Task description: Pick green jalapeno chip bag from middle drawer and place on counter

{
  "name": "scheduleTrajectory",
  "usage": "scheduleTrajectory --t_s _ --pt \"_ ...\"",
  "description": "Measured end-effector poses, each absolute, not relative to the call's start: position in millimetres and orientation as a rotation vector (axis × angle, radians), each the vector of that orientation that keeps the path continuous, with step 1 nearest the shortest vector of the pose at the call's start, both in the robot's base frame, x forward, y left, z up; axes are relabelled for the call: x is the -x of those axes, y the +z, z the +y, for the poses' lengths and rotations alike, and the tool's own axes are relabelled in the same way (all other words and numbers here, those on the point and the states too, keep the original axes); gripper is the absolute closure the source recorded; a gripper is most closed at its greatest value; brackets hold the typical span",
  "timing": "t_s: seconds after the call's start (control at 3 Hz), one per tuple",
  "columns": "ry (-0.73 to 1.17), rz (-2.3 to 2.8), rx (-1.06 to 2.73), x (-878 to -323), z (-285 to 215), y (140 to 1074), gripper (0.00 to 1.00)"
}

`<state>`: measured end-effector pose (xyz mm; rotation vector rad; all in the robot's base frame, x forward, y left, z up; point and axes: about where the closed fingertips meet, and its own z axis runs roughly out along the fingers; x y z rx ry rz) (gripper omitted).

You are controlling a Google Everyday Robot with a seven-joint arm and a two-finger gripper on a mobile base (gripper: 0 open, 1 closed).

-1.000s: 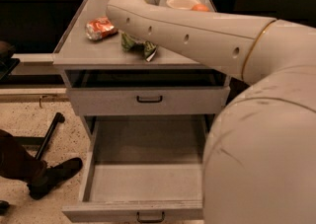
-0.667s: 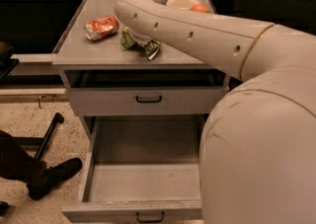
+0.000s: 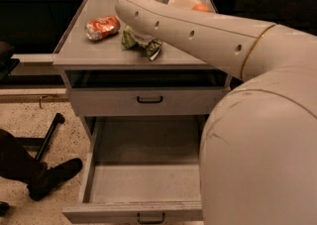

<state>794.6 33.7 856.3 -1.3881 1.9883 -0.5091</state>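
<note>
Well, the bag (image 3: 143, 46) lies crumpled on the surface (image 3: 99, 53), right of the can (image 3: 102, 27) and apart from it. The hand (image 3: 140, 37) sits just over the bag, mostly hidden under the arm (image 3: 198, 30); whether it has hold I cannot tell. Below, the drawer (image 3: 143, 184) stands pulled out.

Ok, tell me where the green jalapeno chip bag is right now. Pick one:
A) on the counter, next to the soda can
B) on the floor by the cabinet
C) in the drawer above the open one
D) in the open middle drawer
A: the green jalapeno chip bag lies on the counter, right of the red-orange soda can and partly under the arm. The open middle drawer shows only its grey floor. The gripper is just over the bag, mostly hidden under the arm.
</note>
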Motion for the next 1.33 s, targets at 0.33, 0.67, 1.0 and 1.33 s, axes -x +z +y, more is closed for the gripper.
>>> scheduleTrajectory --t_s 0.33,0.67,1.0,1.33 --pt "-0.509 1.988 1.388 -794.6 33.7 856.2 0.35" --pt "-0.509 1.988 1.388 -794.6 33.7 856.2 0.12" --pt "-0.509 1.988 1.388 -794.6 33.7 856.1 0.0" --pt "-0.509 1.989 1.388 -794.6 33.7 856.1 0.0"
